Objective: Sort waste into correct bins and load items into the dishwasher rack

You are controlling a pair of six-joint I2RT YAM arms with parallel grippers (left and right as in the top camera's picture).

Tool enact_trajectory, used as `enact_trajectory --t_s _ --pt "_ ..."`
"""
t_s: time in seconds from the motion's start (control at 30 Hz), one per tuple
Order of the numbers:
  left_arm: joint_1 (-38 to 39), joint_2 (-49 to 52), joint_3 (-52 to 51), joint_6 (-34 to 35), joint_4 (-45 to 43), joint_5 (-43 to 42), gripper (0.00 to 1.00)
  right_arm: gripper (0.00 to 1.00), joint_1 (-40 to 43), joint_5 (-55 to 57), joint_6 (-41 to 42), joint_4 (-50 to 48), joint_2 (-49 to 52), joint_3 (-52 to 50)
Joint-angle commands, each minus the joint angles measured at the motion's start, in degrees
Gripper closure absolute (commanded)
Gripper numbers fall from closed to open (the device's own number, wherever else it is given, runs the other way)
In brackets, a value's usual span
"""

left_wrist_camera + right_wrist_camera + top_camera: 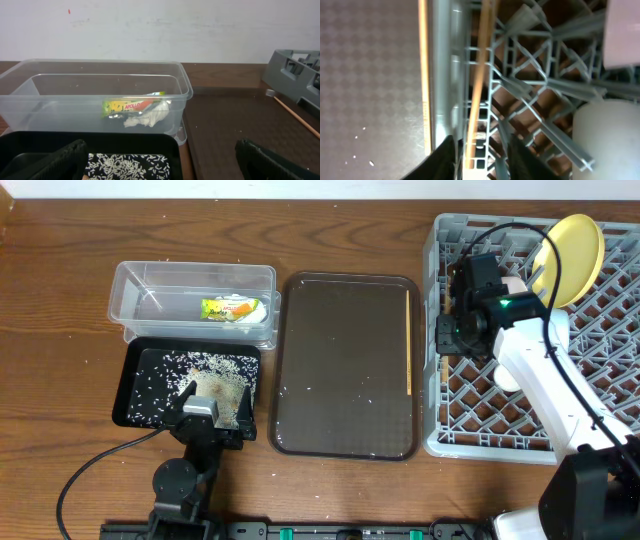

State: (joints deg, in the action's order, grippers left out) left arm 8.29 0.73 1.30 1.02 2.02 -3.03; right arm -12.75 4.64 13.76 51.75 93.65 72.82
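My right arm reaches across the dishwasher rack [600,330], wrist tipped down at its left wall. The right claw [480,145] is spread, a finger on either side of a chopstick [477,90] lying inside the rack, not pinching it. The second chopstick [410,340] lies on the brown tray [345,360], just outside that wall. My left arm sits low, the left claw [161,147] wide apart and empty over the rice [200,365] in the black tray [135,380].

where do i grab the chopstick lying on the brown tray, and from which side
Grip the chopstick near its middle, straight down from above, closing across its width. It lies flat along the right rim of the brown tray, close beside the wall of the rack, so a sideways approach looks blocked.
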Motion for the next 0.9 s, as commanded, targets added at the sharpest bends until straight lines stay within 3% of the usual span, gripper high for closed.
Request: enact_trajectory --t_s 0.0,0.2,0.37,0.6,0.87 --pt "-0.3 -0.4 -1.1 -1.0 1.7 0.2 0.04 0.61 -3.0 -1.6 -2.8 -1.4 -2.9 0.3" --pt "-0.3 -0.4 -1.1 -1.0 1.7 0.2 0.04 0.58 -13.4 -2.0 -6.6 -5.8 -5.0 0.2" --pt "-0.3 -0.4 -1.1 -1.0 1.7 0.2 0.04 0.62 -19.9 13.8 5.9 -6.7 0.1 0.1" --pt "-0.3 -0.4 -1.1 -1.0 1.7 0.2 0.04 0.63 -19.6 22.4 9.0 -11.5 12.4 0.1" --pt "-0.3 -0.4 -1.1 -1.0 1.7 0.2 0.04 0.59 -17.1 18.3 9.2 -14.8 20.4 0.1"
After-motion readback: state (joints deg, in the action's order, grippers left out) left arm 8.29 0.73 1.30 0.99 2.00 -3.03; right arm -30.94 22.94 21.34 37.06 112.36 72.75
